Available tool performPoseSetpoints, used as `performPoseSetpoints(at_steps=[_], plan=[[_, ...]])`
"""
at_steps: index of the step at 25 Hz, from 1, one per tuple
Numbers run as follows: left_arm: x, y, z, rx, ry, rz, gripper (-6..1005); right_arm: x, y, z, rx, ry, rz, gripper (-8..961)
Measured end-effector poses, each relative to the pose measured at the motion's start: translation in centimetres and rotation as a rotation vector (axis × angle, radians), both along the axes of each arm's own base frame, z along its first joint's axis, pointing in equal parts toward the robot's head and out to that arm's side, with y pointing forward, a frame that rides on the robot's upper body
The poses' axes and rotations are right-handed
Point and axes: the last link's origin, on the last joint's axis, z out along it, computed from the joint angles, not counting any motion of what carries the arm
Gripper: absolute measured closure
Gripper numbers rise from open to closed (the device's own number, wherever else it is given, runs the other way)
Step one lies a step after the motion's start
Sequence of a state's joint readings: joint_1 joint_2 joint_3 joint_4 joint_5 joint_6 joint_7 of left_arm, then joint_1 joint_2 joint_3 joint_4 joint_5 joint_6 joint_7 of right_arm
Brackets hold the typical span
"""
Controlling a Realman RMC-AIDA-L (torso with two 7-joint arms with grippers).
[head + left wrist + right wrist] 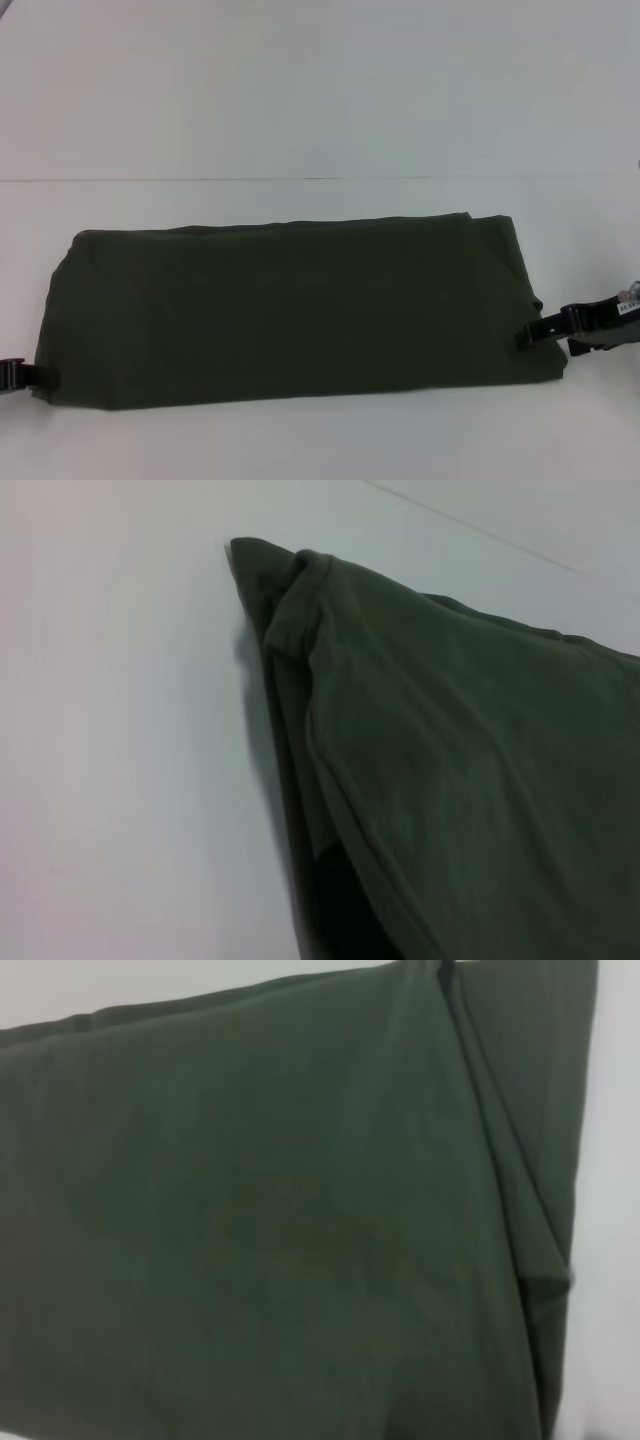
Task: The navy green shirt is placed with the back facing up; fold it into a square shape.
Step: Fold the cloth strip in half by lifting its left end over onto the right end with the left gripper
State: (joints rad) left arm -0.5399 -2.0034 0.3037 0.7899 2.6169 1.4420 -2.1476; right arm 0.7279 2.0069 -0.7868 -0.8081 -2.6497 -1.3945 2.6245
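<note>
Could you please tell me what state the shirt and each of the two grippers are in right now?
Shirt: folded into a long band, lying flat across the white table, layered edges at both ends.
Left gripper: at the shirt's left end, near the front corner, touching its edge.
Right gripper: at the shirt's right end, tip against the fabric edge.

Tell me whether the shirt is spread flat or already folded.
Folded, but not square: the shirt lies as a long band with stacked layers at its ends. Left gripper and right gripper sit at those ends.
</note>
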Motion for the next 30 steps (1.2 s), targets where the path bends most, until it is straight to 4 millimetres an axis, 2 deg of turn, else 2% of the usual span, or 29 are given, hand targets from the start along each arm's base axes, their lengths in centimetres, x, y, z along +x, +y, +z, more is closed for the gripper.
performPoseSetpoints(at_steps=[12, 30], plan=[[0.06, 0.07, 0.01, 0.000, 0.000, -0.001, 941, -0.27, 0.03, -0.93, -0.007, 0.009, 0.014, 38], [0.20, 0.34, 0.09, 0.004, 0.003, -0.006, 940, -0.17, 0.20, -0.77, -0.001, -0.004, 0.022, 38]])
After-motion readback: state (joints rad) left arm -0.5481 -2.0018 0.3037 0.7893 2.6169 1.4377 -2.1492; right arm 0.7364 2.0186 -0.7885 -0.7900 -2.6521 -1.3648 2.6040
